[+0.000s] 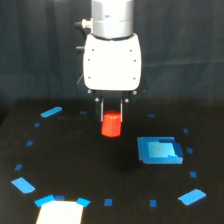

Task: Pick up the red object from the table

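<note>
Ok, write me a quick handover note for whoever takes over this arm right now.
Gripper: fingers straddle the top of the red block, one on each side; whether they are clamped on it cannot be told.
Red block: directly under the gripper, to the exterior view's left of the blue square patch. Whether it rests on the black table or is just off it is unclear.
Done: gripper aligned over the block.
Left: confirm the grip, then lift clear.
</note>
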